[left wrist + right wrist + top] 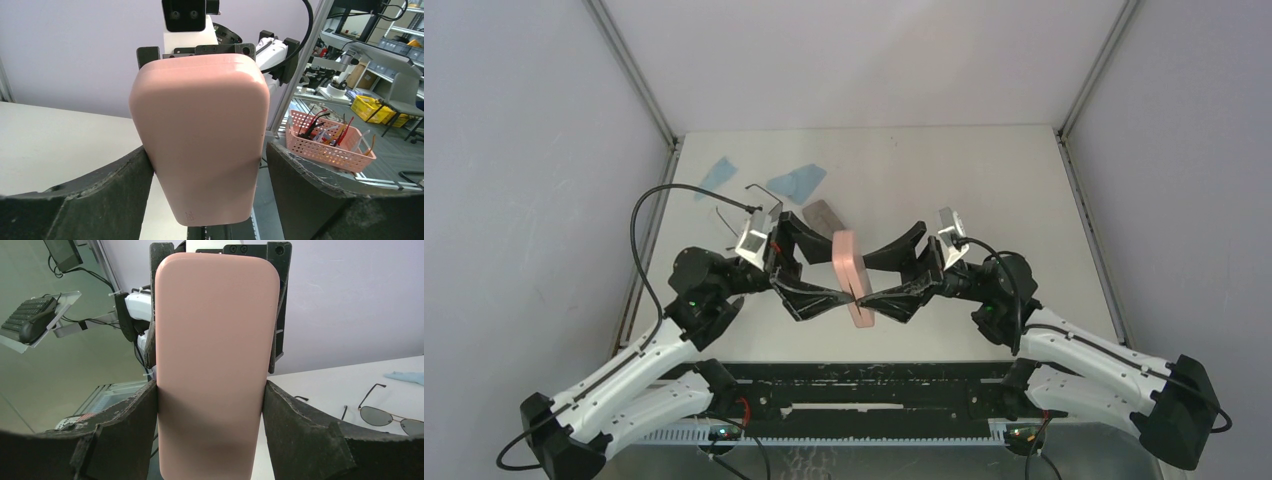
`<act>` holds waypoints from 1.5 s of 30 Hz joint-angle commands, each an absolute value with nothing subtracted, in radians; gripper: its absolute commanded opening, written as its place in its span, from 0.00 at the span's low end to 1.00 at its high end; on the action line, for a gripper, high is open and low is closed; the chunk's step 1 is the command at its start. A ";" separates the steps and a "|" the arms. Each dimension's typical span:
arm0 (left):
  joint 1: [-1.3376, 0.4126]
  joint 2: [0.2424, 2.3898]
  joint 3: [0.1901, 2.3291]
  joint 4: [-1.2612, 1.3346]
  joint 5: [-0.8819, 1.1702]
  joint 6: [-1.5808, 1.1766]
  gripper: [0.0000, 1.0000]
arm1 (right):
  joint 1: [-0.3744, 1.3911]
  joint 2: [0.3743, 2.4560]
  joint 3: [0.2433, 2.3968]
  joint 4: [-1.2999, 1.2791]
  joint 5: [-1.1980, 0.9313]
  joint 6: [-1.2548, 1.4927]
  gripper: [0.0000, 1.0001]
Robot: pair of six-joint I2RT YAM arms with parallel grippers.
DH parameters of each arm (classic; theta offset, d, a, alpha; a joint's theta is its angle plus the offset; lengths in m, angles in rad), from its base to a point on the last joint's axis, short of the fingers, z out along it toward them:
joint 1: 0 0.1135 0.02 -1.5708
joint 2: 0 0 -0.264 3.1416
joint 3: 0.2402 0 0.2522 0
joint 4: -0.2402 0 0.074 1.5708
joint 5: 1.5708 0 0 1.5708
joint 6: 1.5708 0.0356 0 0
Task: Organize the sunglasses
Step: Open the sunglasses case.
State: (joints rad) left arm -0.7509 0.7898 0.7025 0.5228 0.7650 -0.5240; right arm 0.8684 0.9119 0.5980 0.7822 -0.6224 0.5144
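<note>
Left hand [837, 270] and right hand [869, 278], from above, meet on the pink case [852, 280], stood on edge, probably so I can open it. Left wrist: my fingers flank it, but I cannot tell if they clamp. Right wrist: fingers grip it firmly, while sunglasses [387, 414] lie on the tabletop [320, 385] behind.

Overhead cam, opposed wrist cams share case [200, 135]
</note>
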 commanded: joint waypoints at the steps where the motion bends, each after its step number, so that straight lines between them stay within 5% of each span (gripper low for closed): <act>1: -0.765 0.794 0.758 0.574 0.781 -0.550 0.84 | 0.880 0.913 0.651 0.813 -0.597 0.490 0.00; 5: -0.768 0.798 0.758 0.575 0.782 -0.559 0.72 | 0.883 0.913 0.650 0.798 -0.578 0.485 0.00; 12: -0.769 0.771 0.747 0.520 0.728 -0.538 0.37 | 0.892 0.880 0.659 0.651 -0.439 0.435 0.00; 27: -0.769 0.743 0.802 0.133 0.303 -0.375 0.34 | 0.935 0.858 0.818 0.164 0.061 0.239 0.00; 35: -0.769 0.720 0.822 0.016 0.096 -0.356 0.42 | 1.000 0.891 0.871 0.070 0.319 0.193 0.00; 45: -0.769 0.670 0.812 -0.006 0.049 -0.365 0.94 | 1.011 0.844 0.850 0.097 0.234 0.163 0.00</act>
